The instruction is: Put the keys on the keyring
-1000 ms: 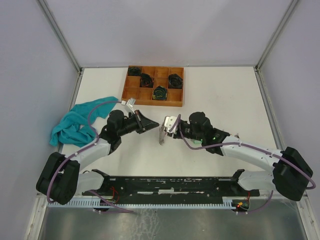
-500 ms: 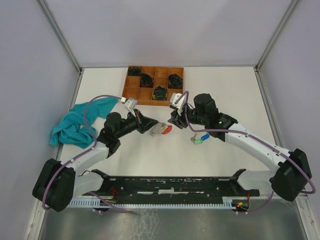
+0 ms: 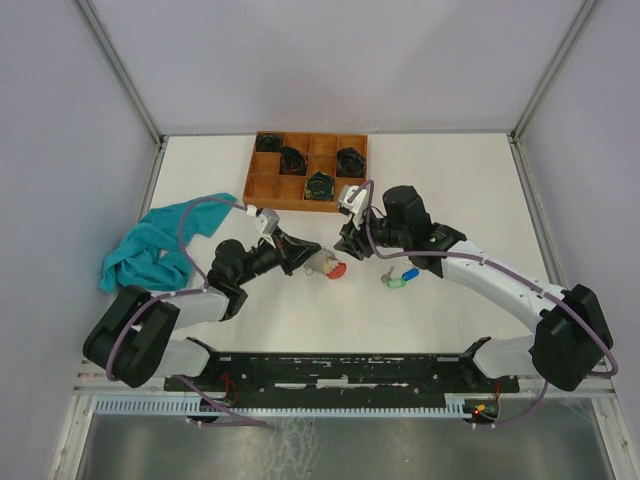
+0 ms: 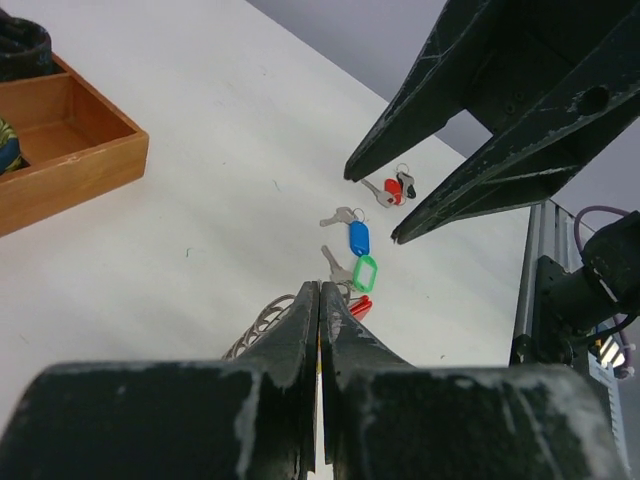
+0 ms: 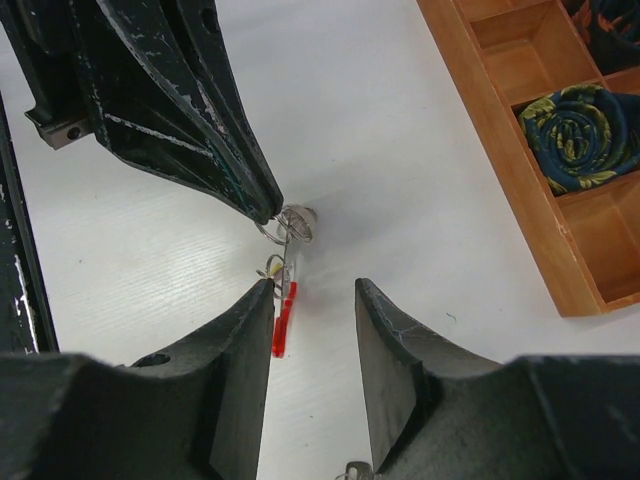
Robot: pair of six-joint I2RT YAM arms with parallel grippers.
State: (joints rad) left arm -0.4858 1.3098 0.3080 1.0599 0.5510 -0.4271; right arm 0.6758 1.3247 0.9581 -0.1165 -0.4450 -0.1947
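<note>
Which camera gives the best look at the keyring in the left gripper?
Right wrist: the keyring shows clear at the left gripper's tips, with a red tag. The left wrist view hides most of it behind that gripper; the top view shows it only small.

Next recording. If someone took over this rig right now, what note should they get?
Left hand: shut on the keyring, with a red tag hanging from it.
Right hand: open and empty, pointed at the keyring.
Blue key and green key: loose on the table, side by side.
Done: no key is on the ring yet.
Left: thread on the blue, green, red and black ones.
</note>
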